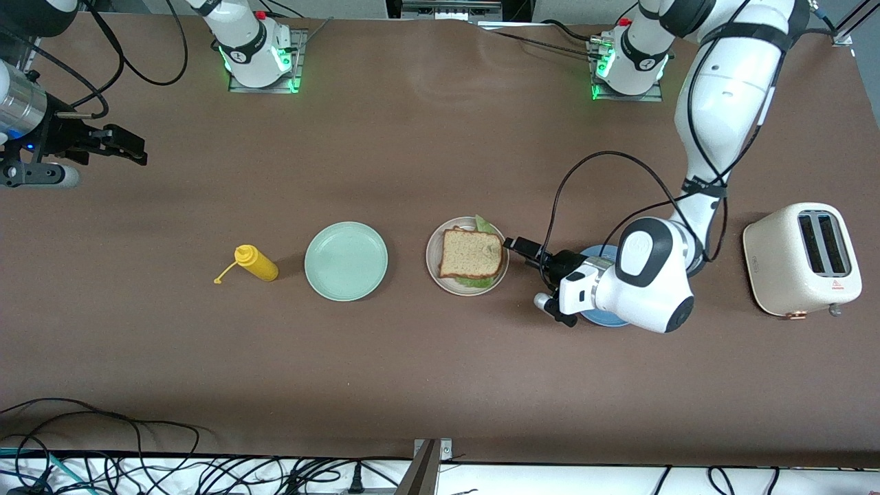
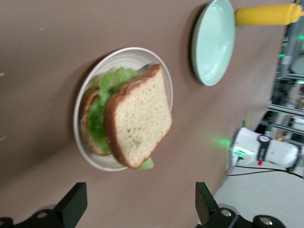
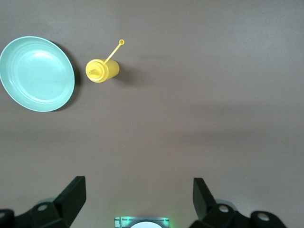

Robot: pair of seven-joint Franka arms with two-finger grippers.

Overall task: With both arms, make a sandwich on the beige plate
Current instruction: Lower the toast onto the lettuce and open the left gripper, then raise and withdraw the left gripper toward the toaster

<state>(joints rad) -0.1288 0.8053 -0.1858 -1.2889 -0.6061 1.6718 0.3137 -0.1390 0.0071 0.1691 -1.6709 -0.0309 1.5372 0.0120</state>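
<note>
Left end effector (image 1: 517, 249) open, empty, beside sandwich (image 1: 471, 253); only left wrist view shows bottom slice; right end effector (image 1: 127, 148) open, waiting

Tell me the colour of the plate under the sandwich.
Pale beige: the beige plate shows best in the left wrist view, holding the sandwich.

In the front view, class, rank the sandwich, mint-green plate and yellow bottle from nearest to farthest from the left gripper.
1. The sandwich, on the beige plate right beside the open left gripper.
2. The mint-green plate, next along toward the right arm's end.
3. The yellow bottle, farthest toward that end.
</note>
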